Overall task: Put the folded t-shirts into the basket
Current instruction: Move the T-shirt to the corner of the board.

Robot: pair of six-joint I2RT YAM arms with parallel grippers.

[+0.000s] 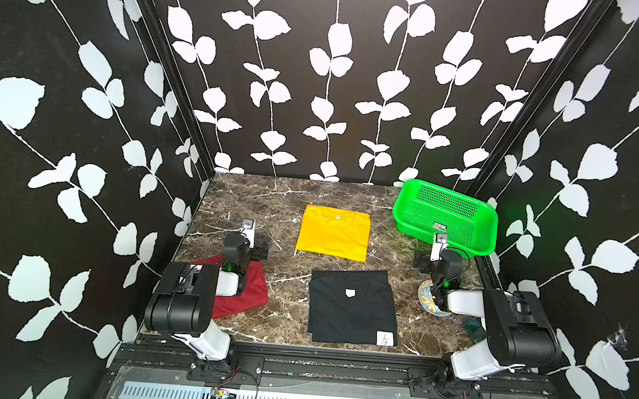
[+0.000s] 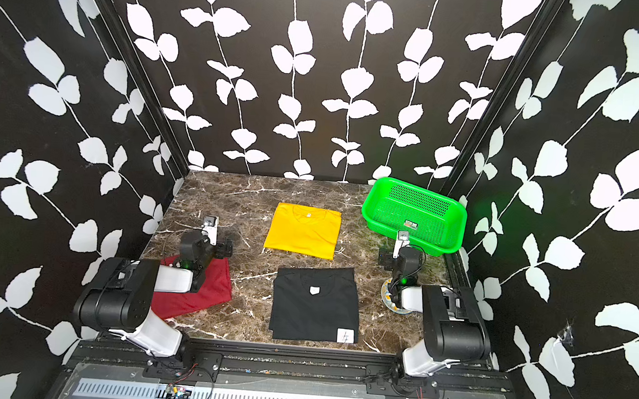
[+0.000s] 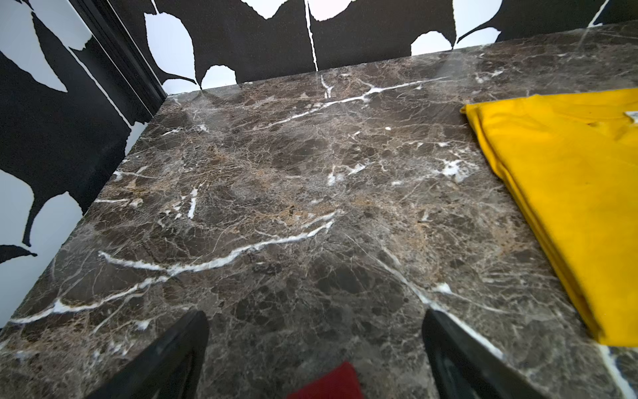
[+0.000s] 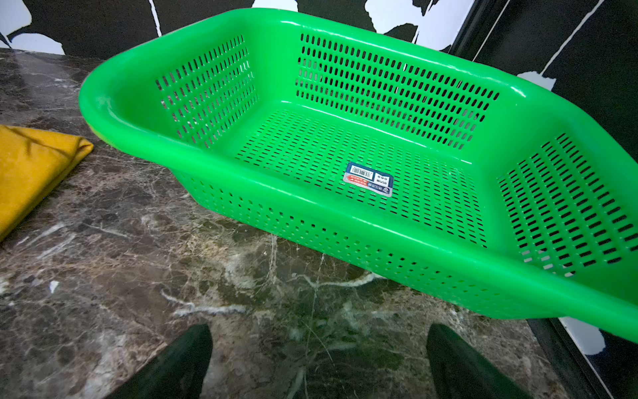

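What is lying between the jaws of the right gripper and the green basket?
Nothing: only bare marble table lies between the right gripper and the green basket, as the right wrist view shows.

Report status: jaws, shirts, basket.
Jaws open, empty: left gripper, right gripper. On table: yellow t-shirt, black t-shirt, red t-shirt. Empty basket, nothing blocking it.

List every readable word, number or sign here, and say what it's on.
Nothing reads clearly.
Label inside the basket: barcode and print, too small to read.
White tag on the black t-shirt: one handwritten mark, not legible.
Neck tag of the yellow t-shirt: too small.
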